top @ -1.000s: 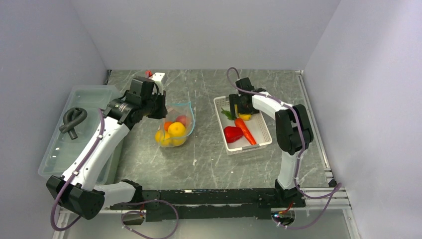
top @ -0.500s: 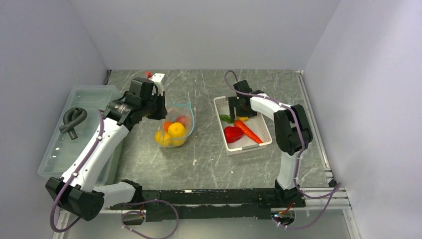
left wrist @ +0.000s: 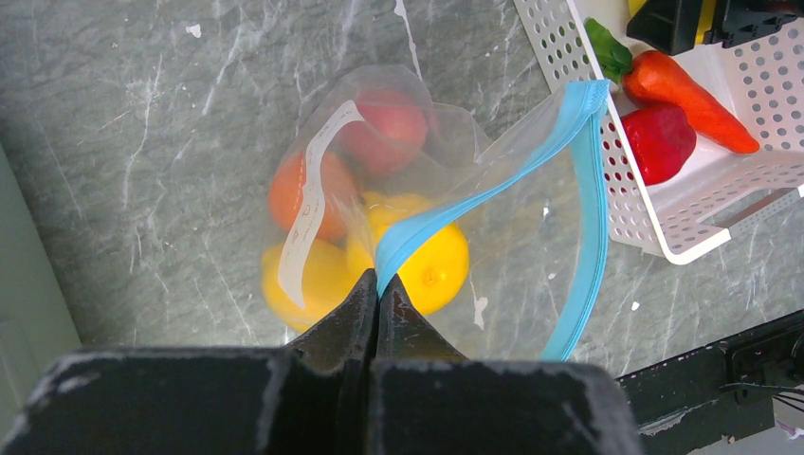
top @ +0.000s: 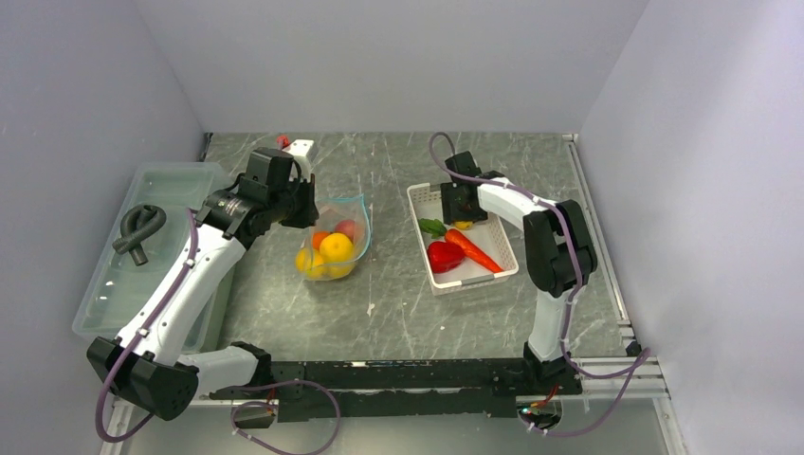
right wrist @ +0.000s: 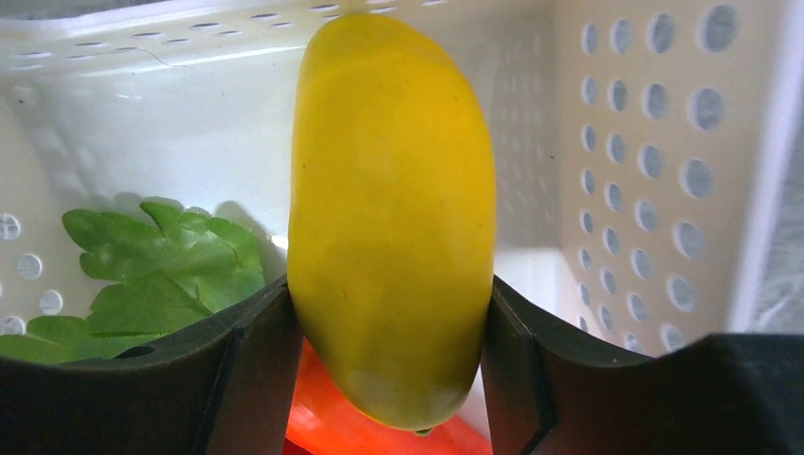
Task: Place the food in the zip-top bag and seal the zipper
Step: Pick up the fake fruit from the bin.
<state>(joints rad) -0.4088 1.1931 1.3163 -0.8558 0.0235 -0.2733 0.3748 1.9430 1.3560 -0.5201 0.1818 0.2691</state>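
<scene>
**Left gripper** (left wrist: pixel 377 284): clenched, its fingertips pinching the teal zipper (left wrist: pixel 455 204) of the zip-top bag (left wrist: pixel 517 265) at one end of the mouth. From the pinch the two sides of the strip spread apart, so the mouth gapes toward the white basket (left wrist: pixel 654 213). The bag lies on the table (top: pixel 398 303), left of centre, directly under this gripper. Through the plastic can be seen round yellow fruits (left wrist: pixel 431 270), an orange fruit (left wrist: pixel 294 190) and a red fruit (left wrist: pixel 393 118), heaped together toward the closed end.

**Right gripper** (right wrist: pixel 389 341): down in the far end of the basket, jaws closed against both sides of a yellow oblong fruit (right wrist: pixel 393 190). The fruit lies lengthwise between the fingers (right wrist: pixel 251 370). Whether it is clear of the basket floor cannot be told.

**Also in the basket:**
- The green leafy piece (right wrist: pixel 161 275) lies just beside the gripped fruit.
- The carrot (top: pixel 471 249) lies slantwise along the middle, one end beneath that fruit.
- The red pepper (top: pixel 442 255) touches the carrot on its near-left side.

**Surroundings:** bag and basket are near each other, with bare table between. A translucent bin (top: pixel 104 303) stands at the left edge, with a black hose (top: pixel 139 230) on it
</scene>
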